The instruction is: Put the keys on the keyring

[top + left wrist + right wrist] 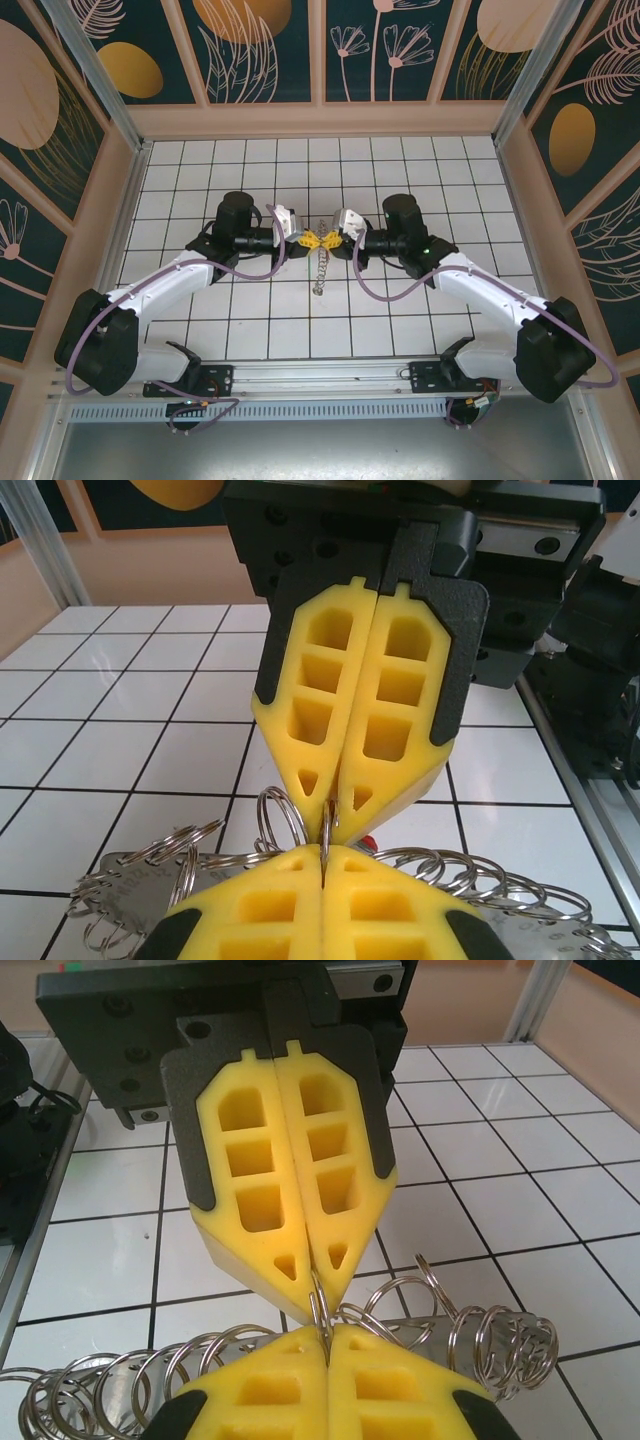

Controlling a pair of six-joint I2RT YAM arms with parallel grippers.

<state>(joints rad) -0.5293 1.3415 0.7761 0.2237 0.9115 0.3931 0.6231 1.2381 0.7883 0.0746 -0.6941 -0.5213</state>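
Worktop (200, 300): flat, glossy white square tiles with thin dark grid lines.
Keyring (318, 272) (125, 880): mid-worktop, running past the meeting fingertips on both sides, a shorter part towards the far edge and a longer part towards the near edge. It is a flat grey metal band with a matte face and tiny stamped marks. Its edge is crowded with thin, shiny steel wire rings that stand up and overlap like a coil. There are too many rings overlapping to count. I cannot tell whether its lower end rests on the tiles.
Left gripper (308, 240) (322, 854) (315, 1272): two fingers of soft yellow foam-like plastic in black shells. Each is wedge-shaped and tapers to a point. Each face has three boxy pockets and one small triangular pocket at the tip. The fingers are pressed together along a straight seam and pinch one thin ring of the keyring edge-on.
Right gripper (332, 238) (330, 810) (326, 1332): same build and the same pocket count, also with two fingers. They are closed seam to seam, and the same upright ring's wire runs into the seam.
Grippers together: four fingers in all. The two grippers meet tip to tip over mid-worktop, nearly touching, with the pinched ring between them.
Red tag (370, 843): one small glossy red bit peeking out just under the right fingers' tip, beside the rings. Its key is hidden.
Arms: two, with white shells, black joints and a looping purple cable on each. They reach in from the near left and near right corners.
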